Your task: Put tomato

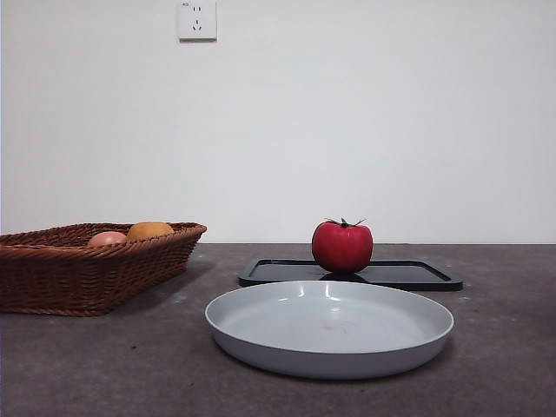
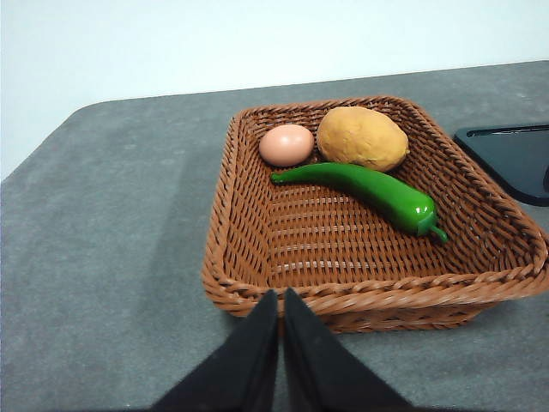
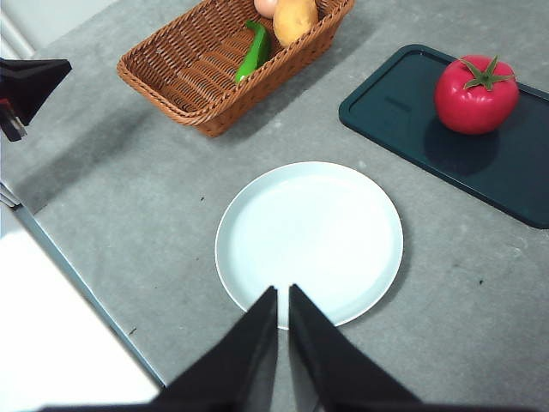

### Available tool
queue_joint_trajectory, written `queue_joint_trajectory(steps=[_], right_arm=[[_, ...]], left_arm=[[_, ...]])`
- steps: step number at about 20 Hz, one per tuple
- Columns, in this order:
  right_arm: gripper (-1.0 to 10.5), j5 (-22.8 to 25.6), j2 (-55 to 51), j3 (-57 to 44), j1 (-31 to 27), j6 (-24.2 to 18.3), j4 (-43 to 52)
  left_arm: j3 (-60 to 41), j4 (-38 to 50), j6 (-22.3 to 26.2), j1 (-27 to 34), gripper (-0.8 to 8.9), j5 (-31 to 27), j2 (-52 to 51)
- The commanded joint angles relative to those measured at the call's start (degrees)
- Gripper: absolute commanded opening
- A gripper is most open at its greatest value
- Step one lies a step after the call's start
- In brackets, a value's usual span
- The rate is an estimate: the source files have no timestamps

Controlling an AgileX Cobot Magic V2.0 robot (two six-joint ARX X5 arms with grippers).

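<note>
Resting glossy round tomato (image 1: 342, 247) on flat black tray (image 1: 417, 275)

Evenly and softly lit from above, bright throughout. Faint, blurred shadows only: a dim one under the plate (image 1: 329, 327) and beside the basket (image 1: 87, 265) on the counter (image 1: 504, 347). Small white glints on the tomato (image 1: 342, 247), a glossy streak on the green pepper (image 2: 369, 189). Sharp across all three views, no motion blur. Overexposed to blank white beyond the counter's edge in the right wrist view.
</note>
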Motion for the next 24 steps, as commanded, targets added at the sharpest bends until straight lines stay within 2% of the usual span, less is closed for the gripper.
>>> queue_joint_trajectory(steps=[1, 8, 11, 15, 18, 20, 24], right_arm=[[0.1, 0.00, 0.22, 0.37, 0.35, 0.57, 0.61], [0.1, 0.11, -0.20, 0.37, 0.31, -0.11, 0.66], [0.1, 2.27, -3.39, -0.70, -5.33, -2.16, 2.80], [0.1, 1.99, -12.35, -10.49, -19.08, -1.11, 17.00], [0.1, 2.64, -19.67, -20.96, -26.14, -1.14, 29.53], [0.1, 4.15, -24.00, -28.24, -28.85, -1.09, 36.74], [0.1, 5.25, -28.41, -36.61, -30.23, -1.09, 43.71]], left_arm=[[-1.20, -0.48, -0.28, 0.04, 0.08, 0.02, -0.13], [-1.20, -0.48, -0.28, 0.04, 0.08, 0.02, -0.11], [-1.20, -0.48, -0.28, 0.04, 0.08, 0.02, -0.11], [-1.20, -0.48, -0.28, 0.04, 0.08, 0.02, -0.11], [-1.20, -0.48, -0.28, 0.04, 0.08, 0.00, -0.11], [-1.20, -0.48, -0.28, 0.04, 0.08, 0.02, -0.11], [-1.20, -0.48, -0.28, 0.04, 0.08, 0.00, -0.11]])
